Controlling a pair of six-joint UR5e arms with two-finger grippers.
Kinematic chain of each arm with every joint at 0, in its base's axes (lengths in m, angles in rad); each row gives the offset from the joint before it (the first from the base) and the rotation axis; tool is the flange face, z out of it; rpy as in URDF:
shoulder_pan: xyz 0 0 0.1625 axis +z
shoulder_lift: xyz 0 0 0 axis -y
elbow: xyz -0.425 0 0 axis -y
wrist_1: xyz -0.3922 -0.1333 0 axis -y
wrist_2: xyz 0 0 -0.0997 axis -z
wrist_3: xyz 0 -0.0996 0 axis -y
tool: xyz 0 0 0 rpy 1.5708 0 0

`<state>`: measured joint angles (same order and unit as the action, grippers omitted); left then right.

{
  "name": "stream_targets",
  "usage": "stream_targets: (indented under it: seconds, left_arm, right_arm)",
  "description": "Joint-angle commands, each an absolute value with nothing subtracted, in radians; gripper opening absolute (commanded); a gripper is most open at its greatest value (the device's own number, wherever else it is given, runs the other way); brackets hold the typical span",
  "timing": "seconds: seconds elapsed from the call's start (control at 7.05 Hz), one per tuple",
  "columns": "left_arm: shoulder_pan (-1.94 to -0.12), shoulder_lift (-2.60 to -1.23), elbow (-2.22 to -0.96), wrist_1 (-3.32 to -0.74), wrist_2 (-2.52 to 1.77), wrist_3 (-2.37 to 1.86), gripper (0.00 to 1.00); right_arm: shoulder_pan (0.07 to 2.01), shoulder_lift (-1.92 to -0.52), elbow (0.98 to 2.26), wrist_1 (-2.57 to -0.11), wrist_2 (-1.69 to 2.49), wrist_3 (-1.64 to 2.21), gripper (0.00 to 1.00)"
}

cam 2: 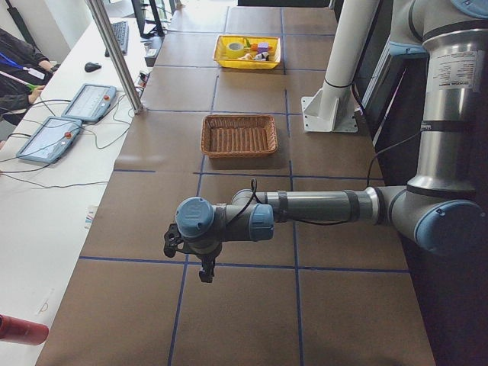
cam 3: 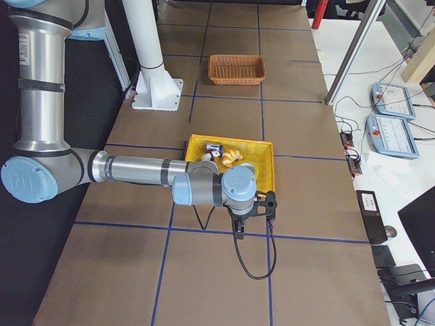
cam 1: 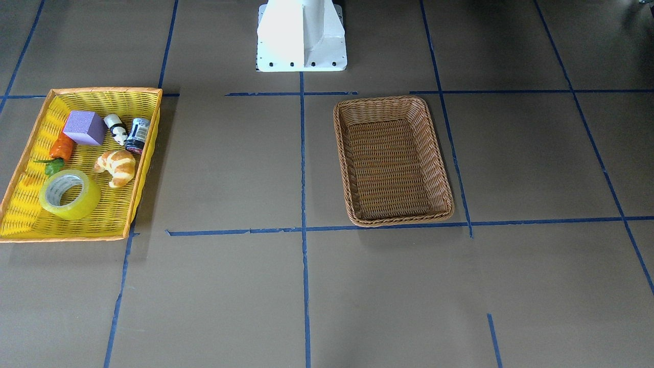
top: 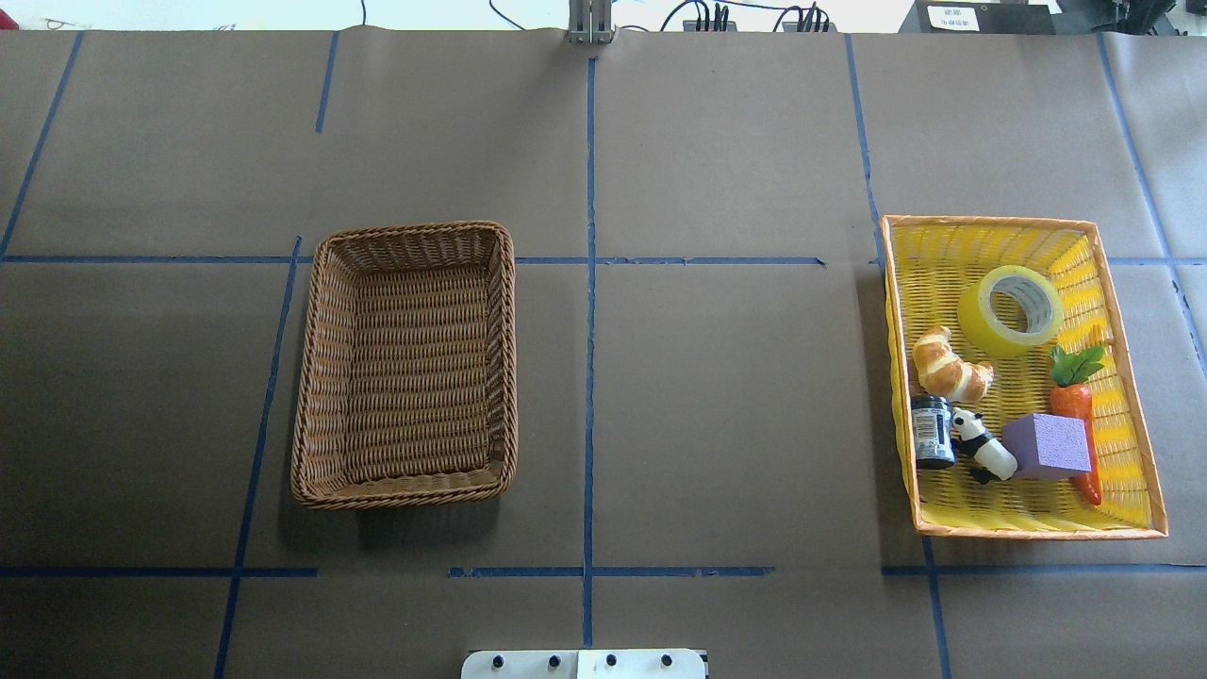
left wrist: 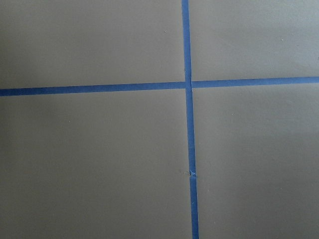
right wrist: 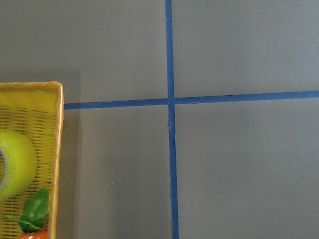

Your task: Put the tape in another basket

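Observation:
The yellow-green tape roll (top: 1011,309) lies on its side in the far part of the yellow basket (top: 1037,530), at the table's right. It also shows in the front view (cam 1: 69,194) and at the left edge of the right wrist view (right wrist: 15,167). The empty brown wicker basket (top: 405,495) stands left of centre, but right of centre in the front view (cam 1: 393,221). My right gripper (cam 3: 255,221) hangs over the table just beyond the yellow basket's outer end. My left gripper (cam 2: 204,271) hangs over bare table well left of the wicker basket. Both grippers are open.
The yellow basket also holds a croissant (top: 948,366), a carrot (top: 1075,405), a purple block (top: 1047,445), a panda figure (top: 981,443) and a dark jar (top: 932,432). The robot's white base (cam 1: 301,36) stands between the baskets. Blue tape lines cross the brown table.

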<state>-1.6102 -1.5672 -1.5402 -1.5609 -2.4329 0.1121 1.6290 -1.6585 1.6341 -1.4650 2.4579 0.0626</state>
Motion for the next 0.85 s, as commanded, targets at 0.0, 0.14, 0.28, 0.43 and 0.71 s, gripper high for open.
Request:
stream_targets:
  seconds: [0.0,0.14,0.28,0.43,0.71]
  left_arm:
    - [-1.611,-1.566,-1.543,-1.562,-2.434,0.112,1.0]
    - [-1.611,-1.566,-1.543,-1.562,-2.434,0.112,1.0]
    - [-1.611,-1.566,-1.545,-1.563,-2.434,0.112,1.0]
    - [-1.611,-1.565,-1.543,-1.566,-2.434,0.112,1.0]
    - [-1.611,-1.565,-1.543,-1.569,-2.434,0.112,1.0]
  right_arm:
    - [1.628,-1.663,1.635,-1.463,2.461,0.058,1.0]
    - [1.629,-1.664,1.634,-1.463,2.462,0.06,1.0]
    - [1.629,-1.664,1.635,-1.463,2.462,0.06,1.0]
    - [1.628,-1.663,1.635,-1.463,2.462,0.061,1.0]
    - [1.628,-1.66,1.637,-1.463,2.464,0.064,1.0]
